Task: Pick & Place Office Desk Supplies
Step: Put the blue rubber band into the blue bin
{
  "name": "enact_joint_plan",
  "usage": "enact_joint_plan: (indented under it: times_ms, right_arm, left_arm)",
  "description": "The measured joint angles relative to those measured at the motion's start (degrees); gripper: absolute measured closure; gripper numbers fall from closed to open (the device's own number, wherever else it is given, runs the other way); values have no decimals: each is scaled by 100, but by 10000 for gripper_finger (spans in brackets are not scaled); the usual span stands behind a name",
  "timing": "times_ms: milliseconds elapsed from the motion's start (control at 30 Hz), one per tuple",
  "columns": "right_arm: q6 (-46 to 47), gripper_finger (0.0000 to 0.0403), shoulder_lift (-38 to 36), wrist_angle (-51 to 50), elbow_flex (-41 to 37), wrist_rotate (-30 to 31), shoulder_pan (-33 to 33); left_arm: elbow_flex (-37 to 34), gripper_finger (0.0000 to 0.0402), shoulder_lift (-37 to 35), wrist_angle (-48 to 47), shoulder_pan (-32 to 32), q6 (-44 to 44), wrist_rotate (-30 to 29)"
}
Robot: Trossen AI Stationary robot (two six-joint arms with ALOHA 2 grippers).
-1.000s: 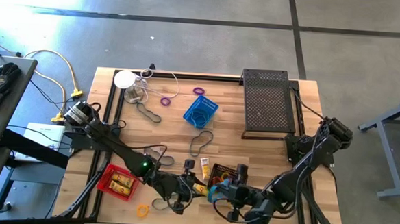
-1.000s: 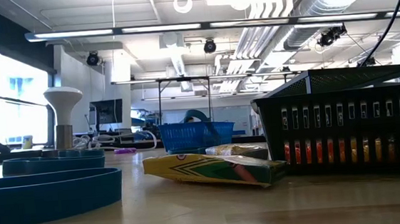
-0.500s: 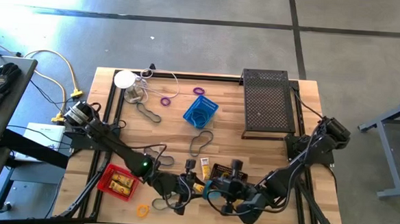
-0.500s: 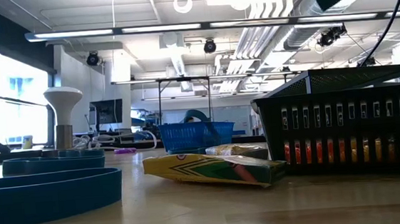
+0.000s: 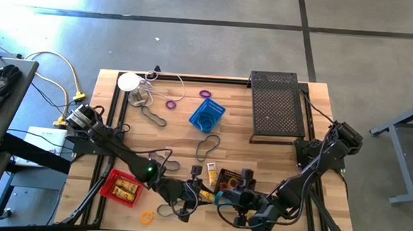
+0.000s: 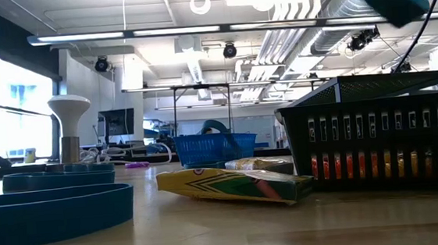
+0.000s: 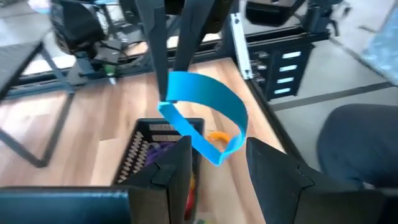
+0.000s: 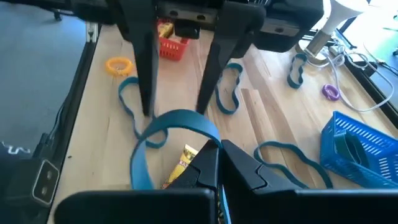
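From above, both arms met at the front edge of the table. The right gripper [image 5: 225, 199] was clamped on a blue band loop [image 7: 205, 102], holding it in the air just above the small black mesh basket [image 5: 230, 179]. In the right wrist view its own fingers sat pressed together on the loop. The left gripper [image 5: 192, 192] faced it from close by, fingers apart on either side of the loop, gripping nothing that I could see.

Over the last second the right arm had swung a little towards the left arm, then eased back. In the low view the band had drifted across the top corner. I judged the loop was being lined up, either for a handover or for a drop into the black basket. It had not been released yet.
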Motion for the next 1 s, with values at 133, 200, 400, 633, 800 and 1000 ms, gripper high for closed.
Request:
enact_joint_plan:
  times_ms: [133,200,400,633,800,1000]
  right_arm:
    - [-10,400,0,60,0,119,-39]
    - [-116,400,0,234,0,87,-134]
    - [-589,400,0,625,0,137,-331]
    - [-620,400,0,622,0,155,-365]
    - [-609,400,0,664,0,153,-349]
    - [-571,400,0,660,0,82,-350]
  left_arm:
    - [0,255,0,23,8,-76,527]
    - [0,255,0,24,41,-120,548]
    - [0,255,0,25,144,-261,522]
    - [0,262,0,4,144,-218,524]
    - [0,296,0,-25,126,-217,526]
    - [0,366,0,-25,126,-213,526]
